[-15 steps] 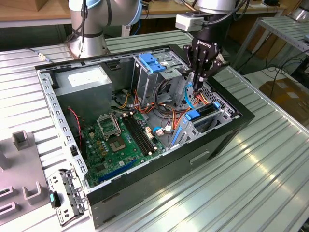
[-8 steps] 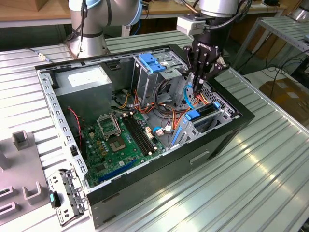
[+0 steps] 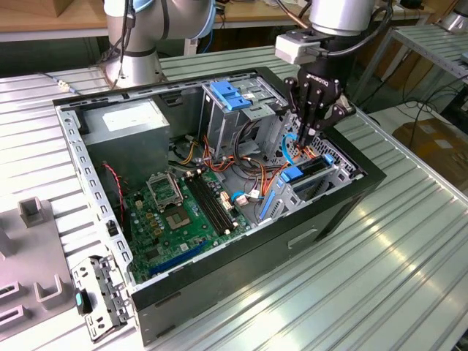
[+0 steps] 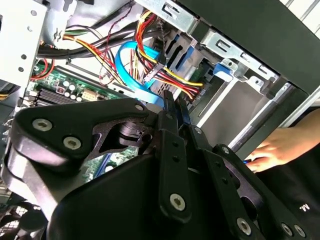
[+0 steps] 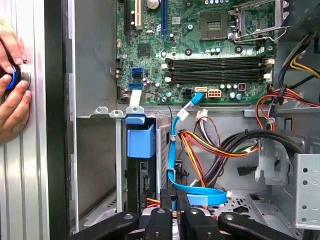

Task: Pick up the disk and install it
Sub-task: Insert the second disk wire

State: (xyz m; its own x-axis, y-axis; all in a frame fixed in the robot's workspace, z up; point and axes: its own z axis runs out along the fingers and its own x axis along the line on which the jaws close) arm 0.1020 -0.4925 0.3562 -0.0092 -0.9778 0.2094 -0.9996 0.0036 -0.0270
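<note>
The disk (image 3: 313, 170) stands edge-on in the drive cage at the end of the open computer case (image 3: 219, 281) on the exterior view's right; its blue side rail shows there. In the first wrist view the disk (image 5: 141, 142) appears as a blue rail end over a dark narrow edge in the bay. My gripper (image 3: 306, 135) hangs just above that cage, fingers pointing down and nearly closed. A looping blue data cable runs to the fingertips in both wrist views, and the gripper (image 5: 173, 197) (image 4: 175, 100) holds it between them.
The green motherboard (image 3: 172, 212) lies in the case floor, with a grey power-supply box (image 3: 131, 124) and a tall cage with a blue latch (image 3: 230, 95) behind it. Bundled wires (image 5: 215, 145) crowd the bay. A person's hand (image 5: 10, 85) rests on a blue button outside the case.
</note>
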